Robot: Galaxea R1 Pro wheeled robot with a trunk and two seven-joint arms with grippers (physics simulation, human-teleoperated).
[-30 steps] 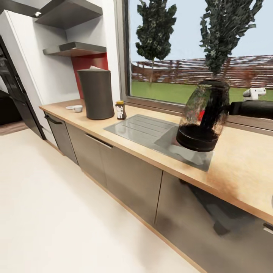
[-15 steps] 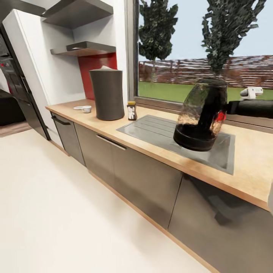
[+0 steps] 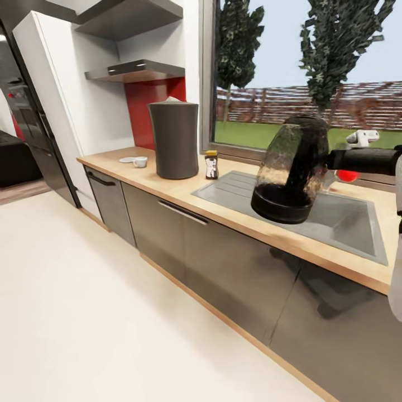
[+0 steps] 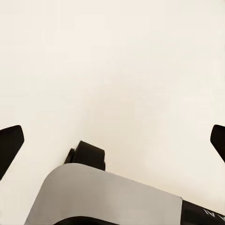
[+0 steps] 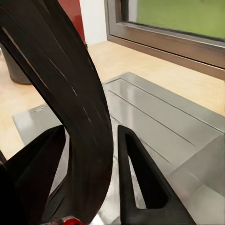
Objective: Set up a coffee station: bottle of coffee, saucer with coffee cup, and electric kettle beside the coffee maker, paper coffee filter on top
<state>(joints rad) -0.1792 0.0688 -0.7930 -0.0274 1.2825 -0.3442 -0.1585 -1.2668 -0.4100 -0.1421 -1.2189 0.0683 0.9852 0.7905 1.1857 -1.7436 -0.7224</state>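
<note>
1. Hanging in the air over the sink [image 3: 357, 226], the electric kettle [image 3: 291, 167] is a rounded clear glass body with a black base and lid, dark inside; whether any liquid is in it I cannot tell.
2. The right gripper [image 5: 89, 164] is clenched on the kettle's black curved handle [image 5: 70, 108], one finger on each side.
3. The left gripper [image 4: 112, 140] is spread wide, nothing between its fingertips, pale floor [image 4: 112, 61] beyond.
4. On the wood-grain kitchen countertop [image 3: 167, 187] stands the coffee maker [image 3: 176, 139], a tall dark grey cylinder with something pale at its top, hard to make out.
5. Just beside it sits the bottle of coffee [image 3: 211, 164], yellow-lidded; on its other side the white coffee cup [image 3: 140, 162] sits by the saucer [image 3: 127, 159], contact unclear.
</note>
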